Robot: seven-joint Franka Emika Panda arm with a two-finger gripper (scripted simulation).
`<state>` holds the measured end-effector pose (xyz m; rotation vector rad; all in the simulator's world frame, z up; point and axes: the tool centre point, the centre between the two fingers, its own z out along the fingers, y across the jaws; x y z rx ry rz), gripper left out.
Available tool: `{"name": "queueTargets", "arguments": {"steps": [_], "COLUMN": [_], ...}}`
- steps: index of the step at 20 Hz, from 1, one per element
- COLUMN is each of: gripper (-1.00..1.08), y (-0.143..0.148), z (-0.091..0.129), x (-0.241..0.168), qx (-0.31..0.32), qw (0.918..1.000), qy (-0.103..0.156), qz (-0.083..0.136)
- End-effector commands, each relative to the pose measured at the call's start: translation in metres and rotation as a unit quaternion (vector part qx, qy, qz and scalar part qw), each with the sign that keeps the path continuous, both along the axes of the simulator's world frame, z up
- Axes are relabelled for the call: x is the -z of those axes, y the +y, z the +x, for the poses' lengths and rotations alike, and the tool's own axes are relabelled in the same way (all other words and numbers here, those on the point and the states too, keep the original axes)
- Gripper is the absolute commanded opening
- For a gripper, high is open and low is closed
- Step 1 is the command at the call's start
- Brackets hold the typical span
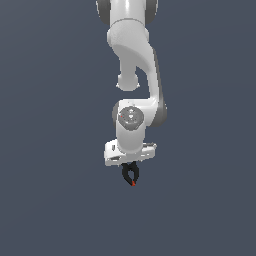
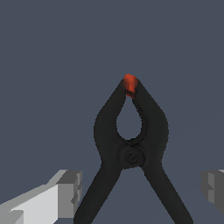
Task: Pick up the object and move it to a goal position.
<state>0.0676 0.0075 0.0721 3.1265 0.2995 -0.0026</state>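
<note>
The object, a small black spring clamp [image 1: 131,176] with a red tip, sits directly under my gripper [image 1: 130,169] in the exterior view. In the wrist view the clamp [image 2: 131,156] lies between my fingers, its two handles splaying toward the camera and its red tip [image 2: 130,84] pointing away. My gripper [image 2: 141,192] is open. One grey finger [image 2: 68,192] is close beside one handle. The other finger [image 2: 213,189] stands apart from the other handle. I cannot tell whether the clamp rests on the floor.
A plain dark grey-blue surface [image 1: 50,200] fills both views. The white arm [image 1: 132,65] comes down from the top of the exterior view. No goal marker shows.
</note>
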Motion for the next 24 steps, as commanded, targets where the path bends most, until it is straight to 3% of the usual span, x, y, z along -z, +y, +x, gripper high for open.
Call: {"name": "queueTargets", "arguments": {"steps": [1, 21, 22, 24], "gripper": [1.0, 1.0, -1.0, -1.0], "y": [0.0, 0.0, 0.0, 0.0], "z": [0.002, 0.002, 0.002, 0.002], "x": [0.002, 0.053, 0.053, 0.053], "qx": [-0.002, -0.002, -0.002, -0.002], "qw": [1.0, 1.0, 1.0, 1.0], "qy": [-0.001, -0.001, -0.001, -0.001], "qz": [0.0, 0.0, 0.0, 0.0]}}
